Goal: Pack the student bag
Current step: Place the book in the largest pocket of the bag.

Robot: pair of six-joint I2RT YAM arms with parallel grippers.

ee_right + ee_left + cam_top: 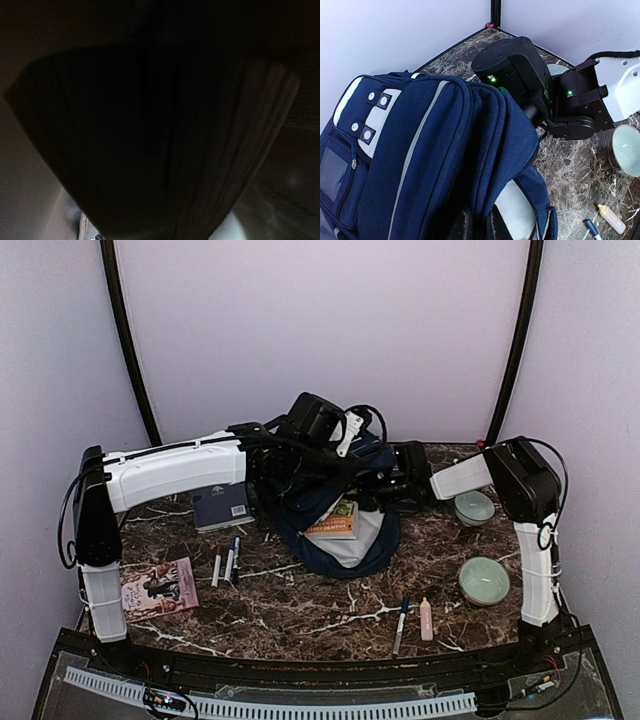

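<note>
The student bag (340,540) is a navy backpack with a white stripe, standing mid-table with its mouth open toward me and its white lining showing. A book with an orange and green cover (336,520) lies in the opening. In the left wrist view the bag (435,150) fills the left and middle of the frame. My left gripper (482,224) pinches the fabric at the upper edge of the opening and holds it up. My right arm's wrist (408,478) reaches into the bag from the right. Its fingers are hidden, and the right wrist view shows mostly a large dark shape (160,140).
A dark blue hardcover book (220,505), markers (226,560) and a picture book (158,588) lie left of the bag. Two green bowls (474,507) (484,580) stand on the right. A pen (401,625) and a small bottle (426,618) lie near the front.
</note>
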